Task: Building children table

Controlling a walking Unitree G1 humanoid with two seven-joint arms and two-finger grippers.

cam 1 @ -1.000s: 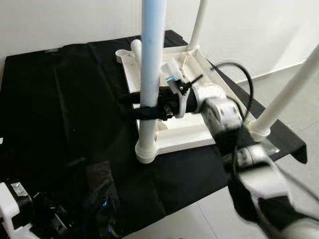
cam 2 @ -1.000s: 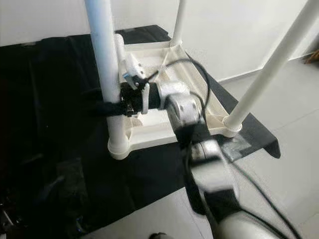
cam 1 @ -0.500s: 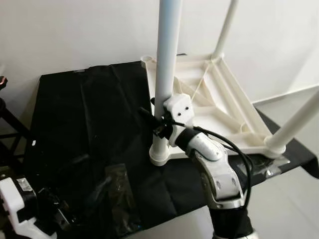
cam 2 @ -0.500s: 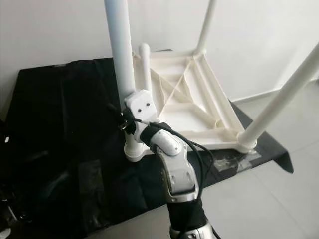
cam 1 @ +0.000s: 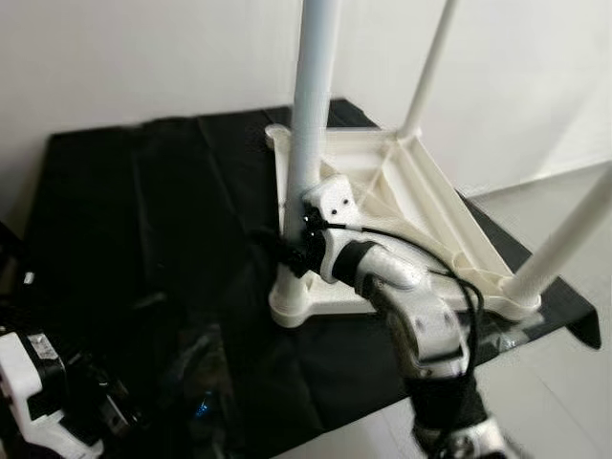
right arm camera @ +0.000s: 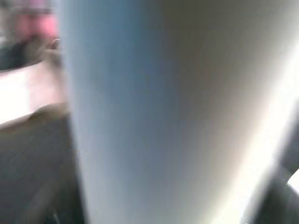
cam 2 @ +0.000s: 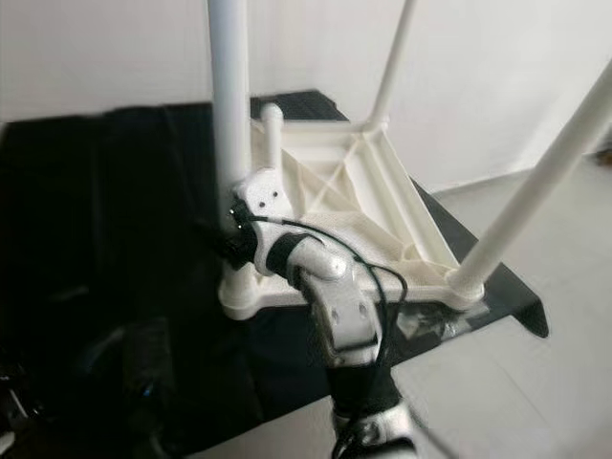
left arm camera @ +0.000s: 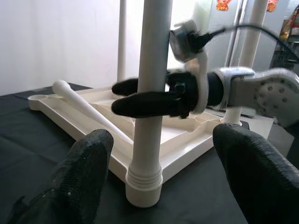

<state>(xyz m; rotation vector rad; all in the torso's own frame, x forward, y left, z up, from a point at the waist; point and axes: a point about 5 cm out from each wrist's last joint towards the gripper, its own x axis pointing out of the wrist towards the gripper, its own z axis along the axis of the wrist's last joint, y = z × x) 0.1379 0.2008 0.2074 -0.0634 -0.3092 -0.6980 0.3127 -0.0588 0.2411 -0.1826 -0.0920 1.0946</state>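
No writing or labels I can read anywhere, so on to the scene: I've got the white plastic children's table (cam 1: 382,206) lying upside down on the black cloth (cam 1: 143,249) spread over a work table, right of centre before me, its ribbed underside facing up. My right gripper (left arm camera: 140,95) reaches in from the near right and has its two black fingers closed around the near-left white tubular leg (cam 1: 308,105), low on the shaft just above its threaded collar; from the left wrist I can see one finger on each side of the tube. That leg stands upright in the table's near-left corner socket (left arm camera: 144,184). Two more legs stand up, one at the far right corner (cam 1: 430,67) and one at the near right corner (cam 1: 564,234), all three cut off at the top of the head views. A fourth white leg (left arm camera: 86,103) lies loose inside the frame near the far left corner. My left gripper (left arm camera: 161,177) hovers low at the near left, fingers spread wide apart and holding nothing, pointed at the gripped leg's base. The right wrist camera is pressed so close to the tube that I get a pale blur (right arm camera: 159,112). Something shiny and crumpled (cam 1: 206,382) lies on the cloth at the near left, too dark to identify.
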